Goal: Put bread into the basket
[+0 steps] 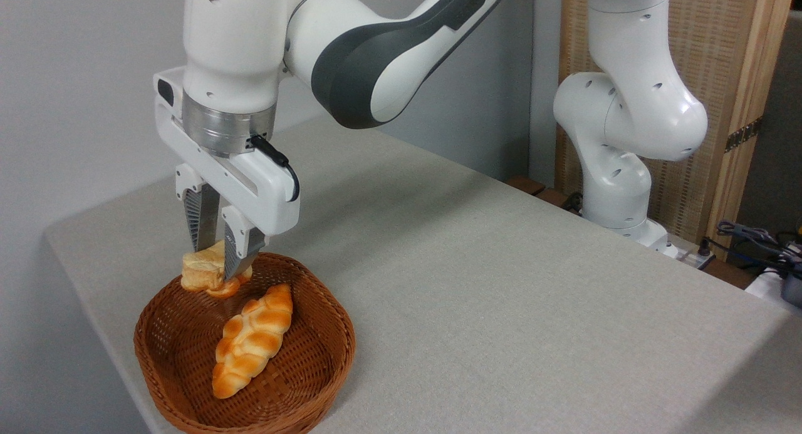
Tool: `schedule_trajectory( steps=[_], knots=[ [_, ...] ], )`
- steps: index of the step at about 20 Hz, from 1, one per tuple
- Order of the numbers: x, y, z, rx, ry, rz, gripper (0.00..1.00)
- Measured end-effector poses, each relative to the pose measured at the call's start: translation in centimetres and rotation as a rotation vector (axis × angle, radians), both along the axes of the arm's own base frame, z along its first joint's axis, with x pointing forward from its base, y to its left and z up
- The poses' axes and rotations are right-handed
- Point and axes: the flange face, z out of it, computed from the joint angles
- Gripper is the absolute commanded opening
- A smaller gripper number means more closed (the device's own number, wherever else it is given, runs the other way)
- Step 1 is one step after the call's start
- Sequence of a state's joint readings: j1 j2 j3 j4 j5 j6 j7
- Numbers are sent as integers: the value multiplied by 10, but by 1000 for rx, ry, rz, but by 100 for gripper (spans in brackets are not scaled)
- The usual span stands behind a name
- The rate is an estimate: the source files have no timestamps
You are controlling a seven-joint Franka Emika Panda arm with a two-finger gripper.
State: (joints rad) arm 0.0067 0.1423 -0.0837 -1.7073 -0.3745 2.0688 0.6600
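- Where the surface (476, 284) comes nearest the camera, at lower left, sits the basket (156, 352), a shallow brown wicker one close to the surface's left edge.
- Inside it lies a long braided golden loaf (252, 338), set diagonally from the near rim up toward the middle, resting on the woven bottom.
- Just behind the loaf, over the far left rim of the basket, my gripper (212, 257) points down at a slant with its two fingers (202, 224) clamped on the bread (202, 272), one on each side.
- That bun shows a pale lobed top between my fingers and an orange-brown base just below them; it is tilted, and its base is right at the rim. I cannot tell whether it touches the wicker or hangs just clear of it.
- The bun and the braided loaf are near each other but apart.
- Above the fingers is my white gripper body, with a black cable (279, 165) looping down its right side from the metal flange.
- Farther back, my arm reaches up and to the right, out of the top of the picture.
- At the far right, beyond the surface's edge, stands my white base column (617, 190) before a wooden slatted panel (708, 58), with loose cables (752, 237) beside it.
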Motion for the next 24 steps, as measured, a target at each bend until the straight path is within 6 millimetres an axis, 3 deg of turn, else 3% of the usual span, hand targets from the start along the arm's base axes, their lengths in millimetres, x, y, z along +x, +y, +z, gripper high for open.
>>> schedule_trajectory(
  steps=[17,19,24],
  knots=[
    [0,-4,3,0,4,-2,100],
    [-9,-3,11,80,35,-47,100],
    [-61,-2,53,339,142,-166,100]
  ],
)
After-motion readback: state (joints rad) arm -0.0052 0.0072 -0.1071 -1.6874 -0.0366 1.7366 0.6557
